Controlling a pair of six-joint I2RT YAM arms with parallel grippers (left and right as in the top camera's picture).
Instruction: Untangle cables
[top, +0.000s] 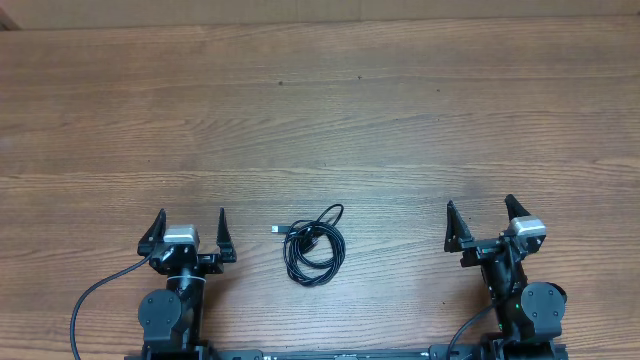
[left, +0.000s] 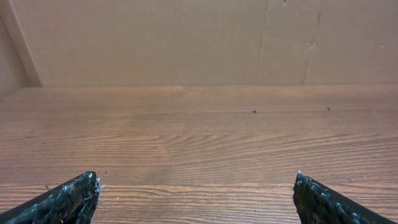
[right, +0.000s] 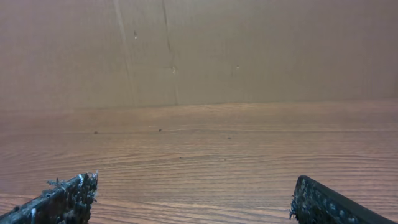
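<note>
The cables (top: 315, 248) lie as a small coiled tangle of thin black cord on the wooden table, near the front edge, between my two arms. A small plug end (top: 277, 230) sticks out to the left of the coil. My left gripper (top: 190, 222) is open and empty, to the left of the tangle. My right gripper (top: 482, 213) is open and empty, farther to the right of it. In the left wrist view the open fingertips (left: 196, 186) frame bare wood, and so do those in the right wrist view (right: 194, 190). The cables are out of both wrist views.
A wooden table (top: 320, 110) stretches away behind the cables. A plain brown wall (left: 186, 37) stands at its far edge. A thick black arm cable (top: 95, 295) loops by the left arm base.
</note>
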